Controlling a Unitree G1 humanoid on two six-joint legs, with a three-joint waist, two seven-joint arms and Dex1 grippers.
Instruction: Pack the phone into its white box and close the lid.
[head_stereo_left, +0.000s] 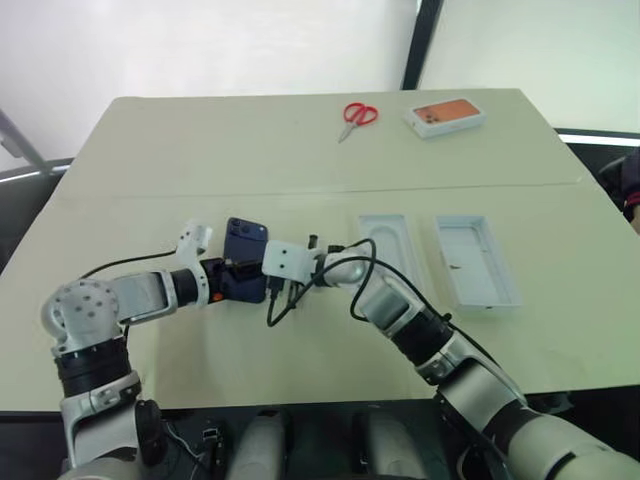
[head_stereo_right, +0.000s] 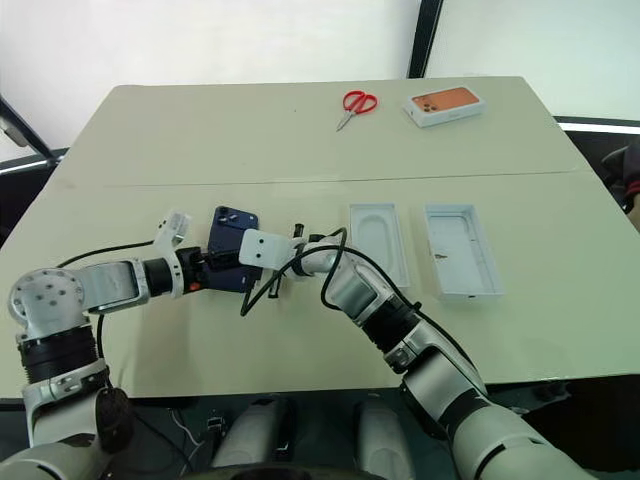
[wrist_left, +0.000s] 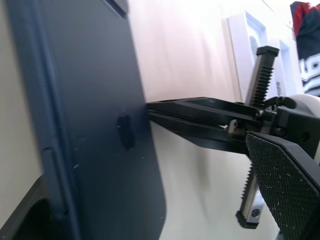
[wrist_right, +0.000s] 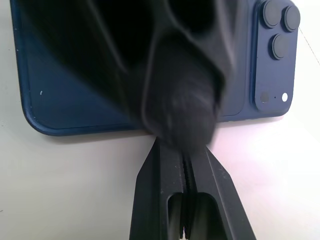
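While phone lies on desk, packing not started.
Left tool spread around phone, right tool pressed together at its 3 o'clock edge; white box empty.

Head cameras look down across the table; both wrist cameras sit close against the phone, the object all views share.

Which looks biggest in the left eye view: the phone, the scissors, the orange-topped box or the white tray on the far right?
1. White tray
2. Orange-topped box
3. Phone, partly hidden by the grippers, so unsure
4. Scissors
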